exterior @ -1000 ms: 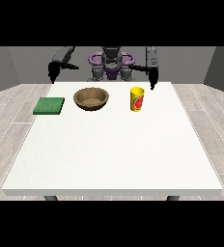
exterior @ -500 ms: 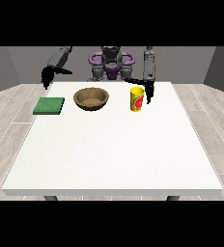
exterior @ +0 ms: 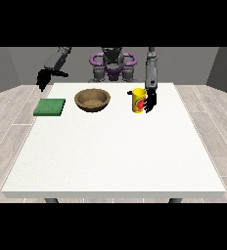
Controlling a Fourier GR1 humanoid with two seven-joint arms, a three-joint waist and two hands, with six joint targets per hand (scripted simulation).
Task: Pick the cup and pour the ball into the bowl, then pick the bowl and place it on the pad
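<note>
A yellow cup [exterior: 138,100] with a red mark stands upright on the white table [exterior: 115,151], right of centre at the back. The hand at the view's right [exterior: 151,100] hangs right beside the cup, its fingers pointing down and touching or nearly touching the cup's right side. A brown wooden bowl [exterior: 92,99] sits left of the cup. A green pad [exterior: 50,107] lies flat at the far left. The hand at the view's left [exterior: 43,78] is raised above and behind the pad, holding nothing. No ball is visible.
The robot's torso [exterior: 112,66] stands behind the table's back edge. The table's front half is bare white surface. A wood-plank floor surrounds the table.
The hand at the view's right has come down and forward until it is beside the cup. The hand at the view's left has swung outward, past the table's left side.
</note>
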